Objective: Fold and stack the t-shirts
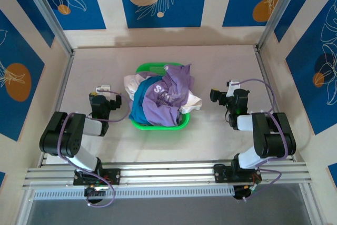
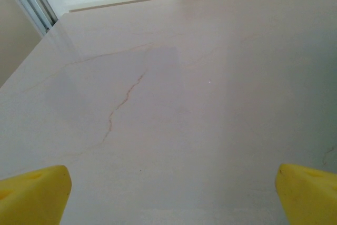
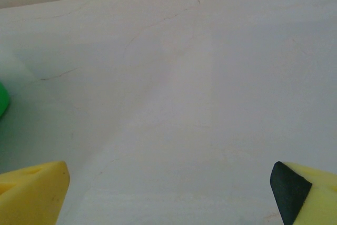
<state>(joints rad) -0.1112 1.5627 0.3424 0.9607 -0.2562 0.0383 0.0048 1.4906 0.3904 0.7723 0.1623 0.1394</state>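
The t-shirts lie crumpled in a heap in a green basket (image 1: pixel 138 123) at the table's middle. The lavender-purple shirt (image 1: pixel 171 96) with white lettering is on top, a teal-blue one (image 1: pixel 139 106) beneath at the left, white ones (image 1: pixel 132 82) at the edges. My left gripper (image 1: pixel 102 89) rests left of the basket, open, its yellow fingertips (image 2: pixel 34 196) wide apart over bare table. My right gripper (image 1: pixel 224 90) sits right of the basket, open too, yellow fingertips (image 3: pixel 31 193) spread with nothing between them.
The pale table (image 1: pixel 221 67) stretches around the basket, fenced by aluminium rails (image 1: pixel 63 77) at both sides and a rail at the near edge (image 1: pixel 168 175). A sliver of the green basket (image 3: pixel 2 101) shows at the left edge of the right wrist view.
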